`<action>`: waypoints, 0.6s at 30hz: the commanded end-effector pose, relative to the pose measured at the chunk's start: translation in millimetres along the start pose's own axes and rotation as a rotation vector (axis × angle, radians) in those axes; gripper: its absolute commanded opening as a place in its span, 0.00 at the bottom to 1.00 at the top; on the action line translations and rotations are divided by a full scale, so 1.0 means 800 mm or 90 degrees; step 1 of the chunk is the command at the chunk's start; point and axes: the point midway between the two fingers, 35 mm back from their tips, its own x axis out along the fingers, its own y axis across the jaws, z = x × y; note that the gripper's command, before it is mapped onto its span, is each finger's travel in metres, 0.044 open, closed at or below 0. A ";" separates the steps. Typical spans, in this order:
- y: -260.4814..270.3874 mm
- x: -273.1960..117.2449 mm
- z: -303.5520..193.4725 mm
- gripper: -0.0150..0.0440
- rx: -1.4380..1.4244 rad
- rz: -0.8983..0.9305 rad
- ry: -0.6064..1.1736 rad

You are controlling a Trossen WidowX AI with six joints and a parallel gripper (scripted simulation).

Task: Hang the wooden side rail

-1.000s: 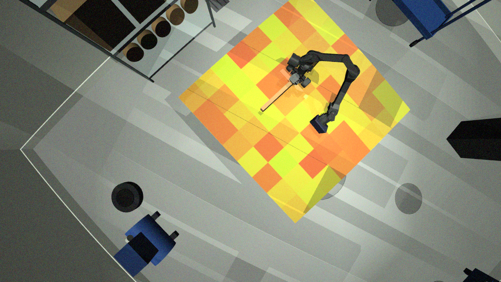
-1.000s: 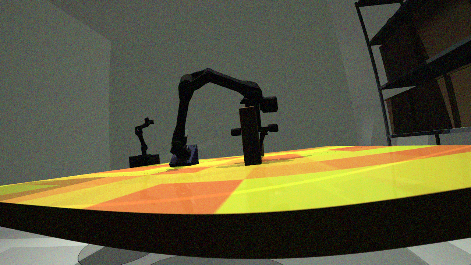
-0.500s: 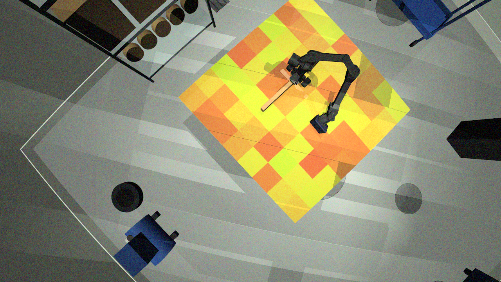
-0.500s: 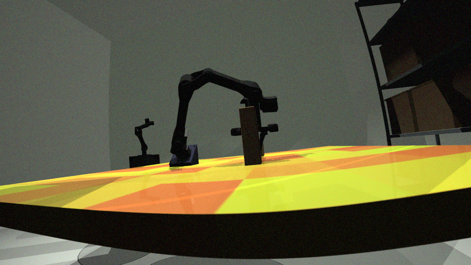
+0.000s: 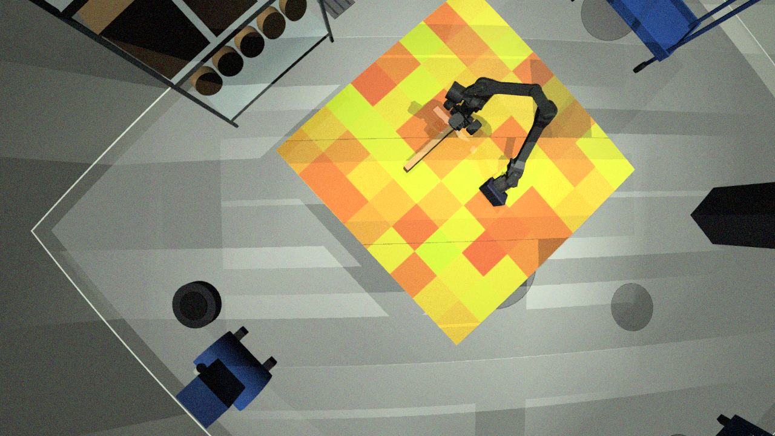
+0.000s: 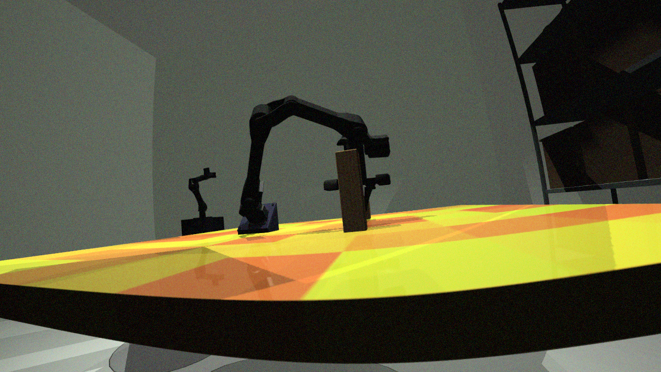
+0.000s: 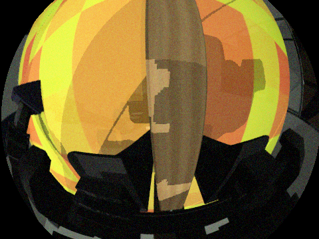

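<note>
Patchwork tabletop (image 5: 444, 217) (image 6: 415, 259) (image 7: 109, 60), with shelf rack (image 5: 204, 105) (image 6: 527, 97) beyond, bearing round containers (image 5: 227, 61) whose dark interiors hide any contents. Gripper (image 5: 459, 122) (image 6: 355, 182) (image 7: 167, 131), partly open, clasps the wooden rail (image 5: 428, 150) (image 6: 352, 189) (image 7: 176, 83), which extends outward on edge above the tabletop; hook seating cannot be determined.

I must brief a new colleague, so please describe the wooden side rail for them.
On the yellow-orange checkered table, find the black robot arm. The long, narrow wooden board between its gripper's fingers is the side rail. Unlike the dark arm, it is straight, jointless and pale brown from above.
</note>
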 end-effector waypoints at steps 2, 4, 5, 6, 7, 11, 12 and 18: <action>-0.002 -0.006 -0.001 0.25 -0.004 -0.009 0.001; -0.002 -0.006 -0.001 0.25 -0.004 -0.009 0.001; -0.002 -0.006 -0.001 0.25 -0.004 -0.009 0.001; -0.002 -0.006 -0.001 0.25 -0.004 -0.009 0.001; -0.002 -0.006 -0.001 0.25 -0.004 -0.009 0.001; -0.002 -0.006 -0.002 0.25 -0.004 -0.009 0.001; -0.003 -0.006 -0.002 0.25 -0.004 -0.009 0.001; -0.003 -0.006 -0.003 0.25 -0.004 -0.009 0.001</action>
